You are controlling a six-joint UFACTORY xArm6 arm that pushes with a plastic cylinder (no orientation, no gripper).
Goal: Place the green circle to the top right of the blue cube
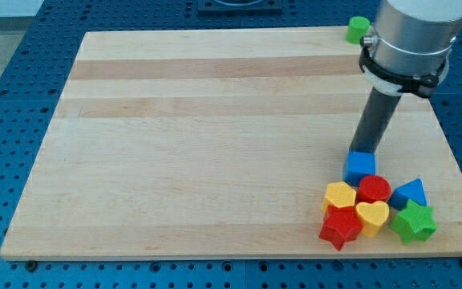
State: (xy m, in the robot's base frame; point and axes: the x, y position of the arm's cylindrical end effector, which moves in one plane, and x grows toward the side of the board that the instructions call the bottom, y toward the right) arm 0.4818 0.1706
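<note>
While my tip (362,150) touches the blue cube (360,166), clustered blocks (371,210) crowd below.

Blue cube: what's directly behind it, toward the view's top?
My tip stands right behind the blue cube, rod rising above it. The cube's top edge hides the tip's very end, so contact can't be confirmed.

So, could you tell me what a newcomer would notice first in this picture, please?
Probably the tight cluster of blocks at the board's bottom right: blue cube, yellow hexagon, red circle, blue triangle, red star, yellow heart and green star. My tip sits just behind the blue cube. The green circle stands alone at the top right edge.
</note>
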